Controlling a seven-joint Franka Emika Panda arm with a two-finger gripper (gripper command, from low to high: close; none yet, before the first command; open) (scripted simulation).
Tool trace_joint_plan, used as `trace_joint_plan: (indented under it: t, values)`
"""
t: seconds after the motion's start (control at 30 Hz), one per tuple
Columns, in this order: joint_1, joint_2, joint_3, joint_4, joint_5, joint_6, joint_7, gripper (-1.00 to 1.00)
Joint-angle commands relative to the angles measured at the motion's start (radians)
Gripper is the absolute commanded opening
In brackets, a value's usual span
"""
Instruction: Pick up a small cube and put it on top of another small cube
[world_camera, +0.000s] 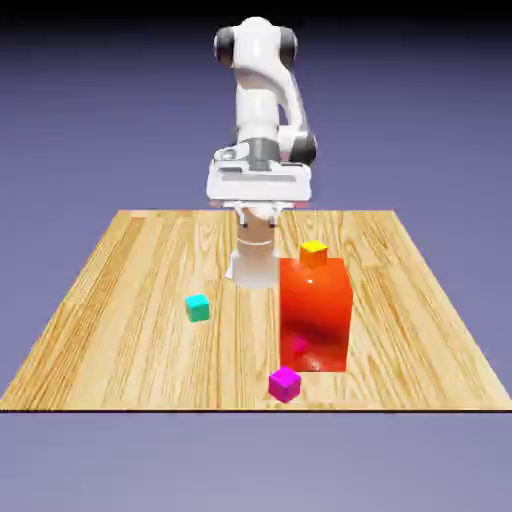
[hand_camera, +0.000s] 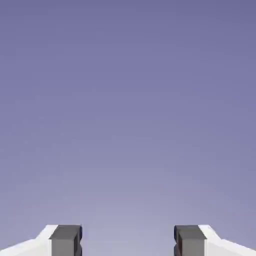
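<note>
You are looking at a glossy white arm built of rounded, tube-like links, with dark grey caps showing at the sides of its joints and a grey band ringing the link just above the hand. The hand is showing as a wide, flat white block with a pale cylindrical base standing beneath it. In the hand view, the two fingers are appearing as white angled bodies ending in small, square, dark grey pads.

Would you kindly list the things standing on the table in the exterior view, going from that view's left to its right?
Teal cube → magenta cube → tall red block. The orange cube overlaps the red block, so I leave it out.
</note>
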Motion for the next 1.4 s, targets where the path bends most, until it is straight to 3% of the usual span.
trace_joint_plan:
  t: [0.0, 0.87, 0.93, 1.07, 1.1, 1.27, 1.37]
  values:
    - [-0.014, 0.036, 0.014, 0.024, 0.005, -0.026, 0.026, 0.00]
    - [-0.371, 0.979, 0.383, 0.635, 0.123, -0.699, 0.713, 0.00]
    - [-0.376, 0.992, 0.388, 0.643, 0.125, -0.709, 0.722, 0.00]
    - [-0.332, 1.125, 0.359, 0.625, 0.098, -0.557, 0.732, 0.00]
    - [-0.332, 1.125, 0.359, 0.625, 0.098, -0.557, 0.732, -1.00]
    - [-0.374, 0.982, 0.376, 0.634, 0.119, -0.710, 0.711, -1.00]
    - [-0.344, 0.888, 0.268, 0.541, 0.061, -0.719, 0.604, -1.00]
